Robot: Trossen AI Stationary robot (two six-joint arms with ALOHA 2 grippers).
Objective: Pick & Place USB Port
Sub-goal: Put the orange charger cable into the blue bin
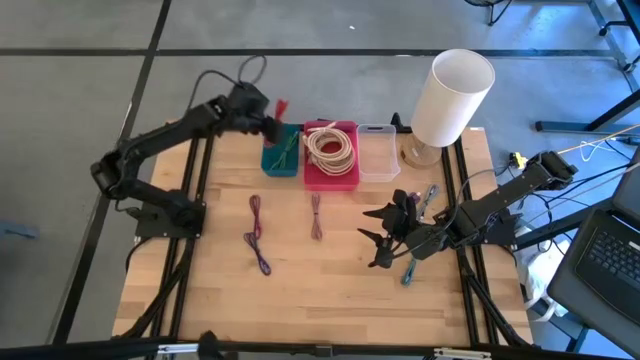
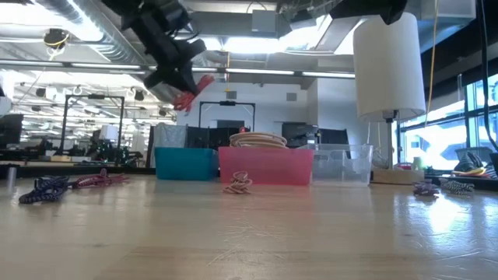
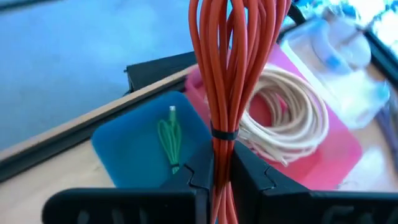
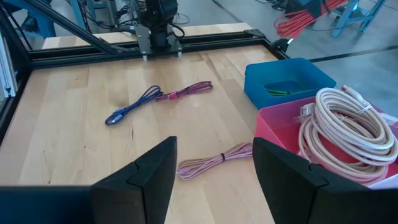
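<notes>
A bundle of red cable (image 3: 230, 62), bound by a black tie, is lifted off the table with my left gripper (image 3: 222, 186) shut on it. In the high view my left gripper (image 1: 272, 118) hangs over the far edge of the blue bin (image 1: 281, 158). A green cable (image 3: 171, 137) lies in that bin. My right gripper (image 1: 385, 240) stands open above the table's right side, with nothing between its fingers. A purple-blue cable (image 1: 257, 235) and a pink cable (image 1: 316, 215) lie flat on the table. My left gripper pinches the red bundle between its two fingers just below the black tie (image 3: 224, 134). The fingers (image 3: 249, 180) slant downward from the table's left, and the strands run on past them. The bundle is clear of the table and bins, its loops fanning out beyond the fingertips.
Right of the blue bin stand a red bin (image 1: 331, 160) holding a cream cable coil and a clear bin (image 1: 378, 152). A white cylinder lamp (image 1: 452, 95) rises at the far right corner. More cables (image 1: 425, 200) lie by my right gripper.
</notes>
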